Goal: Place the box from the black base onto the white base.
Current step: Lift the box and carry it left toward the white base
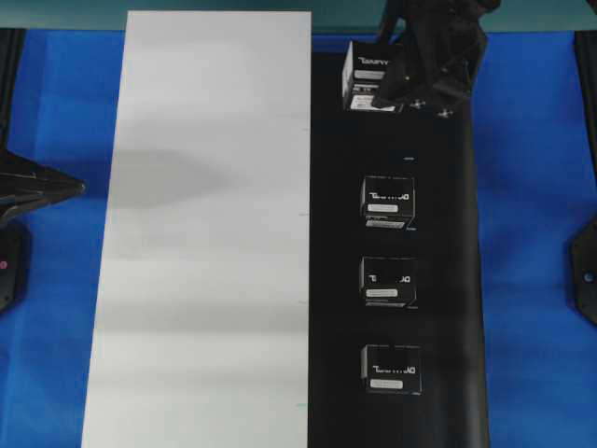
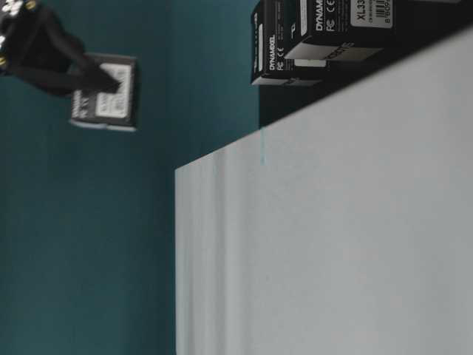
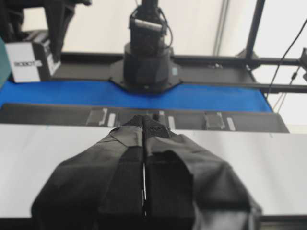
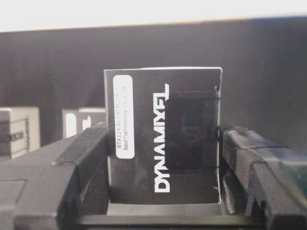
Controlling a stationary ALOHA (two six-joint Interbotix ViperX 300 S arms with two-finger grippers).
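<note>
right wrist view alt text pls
A black box with white DYNAMIXEL lettering and a white label sits clamped between the right end effector's black fingers, above the black base. Two other boxes sit blurred behind.

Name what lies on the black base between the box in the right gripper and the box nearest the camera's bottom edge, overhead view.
Two more boxes lie in line between the held box and the last box, shown overhead.

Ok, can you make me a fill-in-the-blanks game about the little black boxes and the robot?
The right gripper is shut on one small black cardboard box, lifted above the long black flat panel.
____ more boxes lie on that panel.
The long white flat panel holds ____ boxes.
The left gripper is ____.

Missing words: three; no; shut
</note>
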